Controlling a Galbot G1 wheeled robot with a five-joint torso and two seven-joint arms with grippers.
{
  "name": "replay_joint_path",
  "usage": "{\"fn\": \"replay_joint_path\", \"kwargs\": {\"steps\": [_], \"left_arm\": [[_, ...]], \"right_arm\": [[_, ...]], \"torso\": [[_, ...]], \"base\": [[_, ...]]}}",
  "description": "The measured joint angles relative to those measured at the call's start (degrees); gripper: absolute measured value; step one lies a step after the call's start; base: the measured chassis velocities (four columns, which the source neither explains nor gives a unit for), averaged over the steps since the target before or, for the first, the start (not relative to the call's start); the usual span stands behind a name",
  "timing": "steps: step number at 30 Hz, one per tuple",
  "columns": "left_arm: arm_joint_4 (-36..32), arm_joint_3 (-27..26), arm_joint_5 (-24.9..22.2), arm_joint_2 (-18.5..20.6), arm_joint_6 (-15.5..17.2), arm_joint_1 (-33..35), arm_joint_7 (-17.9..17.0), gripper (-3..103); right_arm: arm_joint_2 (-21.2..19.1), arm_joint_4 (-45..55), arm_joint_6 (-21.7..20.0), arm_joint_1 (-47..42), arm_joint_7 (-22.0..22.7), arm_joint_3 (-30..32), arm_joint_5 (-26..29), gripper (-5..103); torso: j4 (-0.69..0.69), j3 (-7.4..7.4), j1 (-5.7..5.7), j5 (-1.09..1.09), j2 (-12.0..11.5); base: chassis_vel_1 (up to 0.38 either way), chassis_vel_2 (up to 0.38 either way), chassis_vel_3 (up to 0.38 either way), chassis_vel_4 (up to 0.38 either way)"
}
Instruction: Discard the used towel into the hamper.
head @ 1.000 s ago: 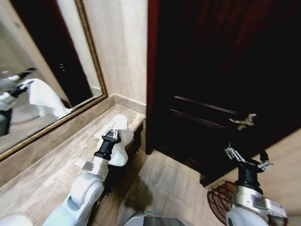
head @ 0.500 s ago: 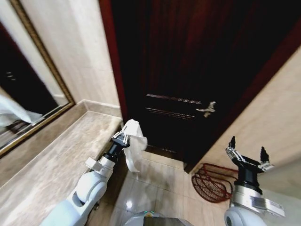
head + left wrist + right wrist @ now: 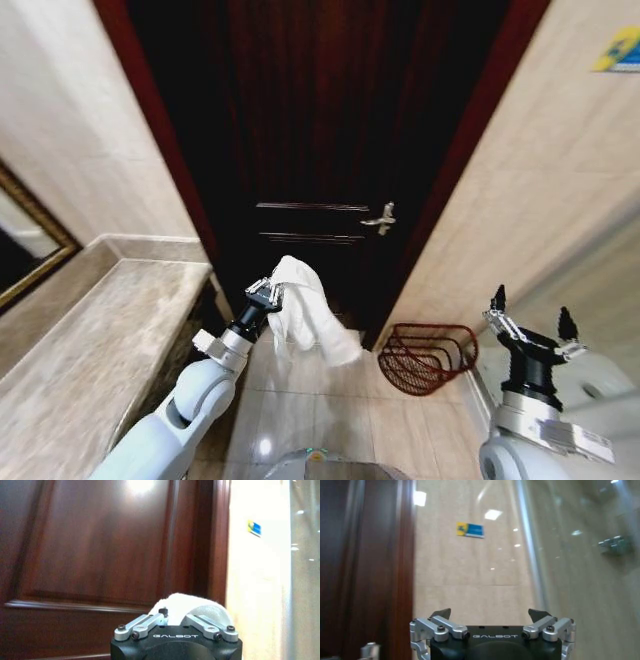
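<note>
Head view: left gripper (image 3: 268,292) pinching towel (image 3: 305,318), hamper (image 3: 428,357) seemingly well apart; right gripper (image 3: 530,318) spread.

towel (image 3: 305,312) left of hamper (image 3: 425,356), door (image 3: 320,150) behind

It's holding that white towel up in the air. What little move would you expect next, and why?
Probably carrying it toward the robot's right: the left gripper holds the towel above the floor, short of the hamper by the wall. The right gripper waits open.
</note>
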Motion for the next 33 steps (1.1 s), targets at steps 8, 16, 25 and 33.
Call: {"fn": "replay_joint_path", "kwargs": {"steps": [8,16,25,33], "left_arm": [[1.97,1.77,-0.16,0.52,-0.42,-1.74,0.28,2],[3.36,2.90,0.22,0.42,-0.85,-2.43,0.58,2],[4.72,3.72,0.14,0.09,-1.93,-2.80,0.96,2],[8.68,5.15,0.11,-1.28,-3.46,-3.45,1.09,2]], "right_arm": [[0.08,-0.68,0.07,0.13,-0.19,0.13,-0.02,100],[0.24,-1.09,0.31,0.11,-0.46,0.18,-0.08,100],[0.45,-1.22,1.28,-0.43,-1.22,0.36,0.04,100],[0.71,-1.33,2.91,-0.95,-1.76,0.39,-0.01,100]], "torso": [[0.00,0.00,0.00,0.00,0.00],[0.00,0.00,0.00,-0.01,0.00],[-0.01,0.00,0.00,0.00,0.00],[0.00,0.00,0.00,0.00,0.01]], "base": [[-0.110,-0.117,-0.112,-0.111],[-0.118,-0.110,-0.129,-0.141],[-0.126,-0.127,-0.118,-0.124],[-0.063,-0.064,-0.059,-0.059]]}}
